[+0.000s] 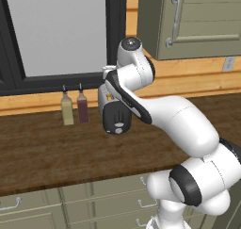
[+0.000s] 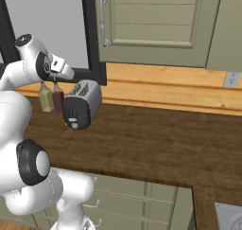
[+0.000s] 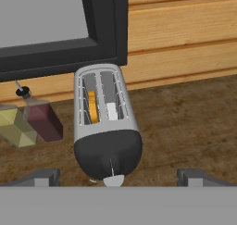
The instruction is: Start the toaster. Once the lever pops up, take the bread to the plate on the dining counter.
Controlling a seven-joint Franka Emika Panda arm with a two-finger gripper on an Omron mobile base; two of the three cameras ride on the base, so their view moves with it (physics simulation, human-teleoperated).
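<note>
The silver toaster (image 3: 105, 127) stands on the dark wood counter (image 3: 185, 122) below the window, its black rounded end (image 2: 73, 113) facing me. Behind my arm, its black end (image 1: 116, 117) shows in the left base view. In one slot sits the bread (image 3: 92, 106), seen edge-on as an orange-tan strip; a white piece (image 3: 111, 111) sits in the other slot. My gripper (image 3: 119, 175) hovers above and in front of the toaster, open, one finger tip (image 3: 44, 175) on each side and nothing between them. The plate and the dining counter are out of view.
Two bottles, one yellow (image 3: 16, 127) and one dark red (image 3: 44, 120), stand just left of the toaster against the wood backsplash (image 2: 165, 87). A black-framed window (image 1: 56, 30) and a green cabinet (image 2: 156, 21) hang above. Drawers (image 1: 94, 200) run under the counter.
</note>
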